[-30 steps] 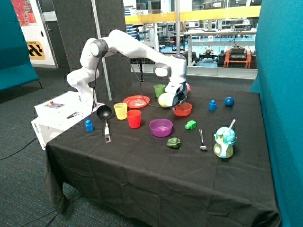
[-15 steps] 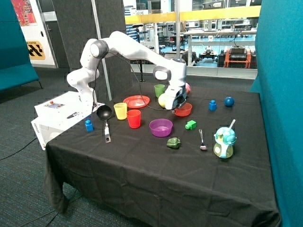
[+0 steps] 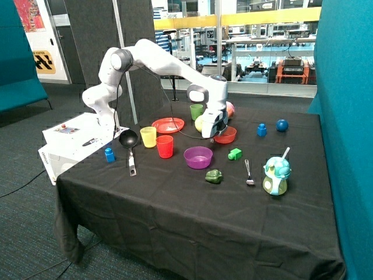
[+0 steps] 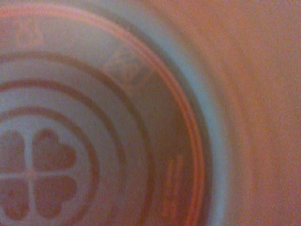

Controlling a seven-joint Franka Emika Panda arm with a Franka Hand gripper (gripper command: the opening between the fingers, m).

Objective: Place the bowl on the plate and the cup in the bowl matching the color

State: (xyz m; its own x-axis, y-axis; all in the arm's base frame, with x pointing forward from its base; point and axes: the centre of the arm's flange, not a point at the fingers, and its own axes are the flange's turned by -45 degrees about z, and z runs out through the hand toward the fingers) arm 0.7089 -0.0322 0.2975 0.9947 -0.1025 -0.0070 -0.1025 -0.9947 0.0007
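A black-draped table (image 3: 192,198) stands before glass partitions. The gripper (image 3: 213,134) is down at the near rim of the red-orange bowl (image 3: 226,135); whether it grips cannot be told. From this bowl, the red plate (image 3: 168,124) lies past a yellow-green ball (image 3: 201,123), and the red cup (image 3: 165,146) stands beyond the purple bowl (image 3: 198,156).

outside view evenly lit, soft indoor light, bright glazed hall behind, black table (image 3: 192,204) matte with faint shadows, no glare, wrist view pressed close to bowl (image 4: 141,117) inside, heavily blurred, dim reddish, embossed rings barely readable
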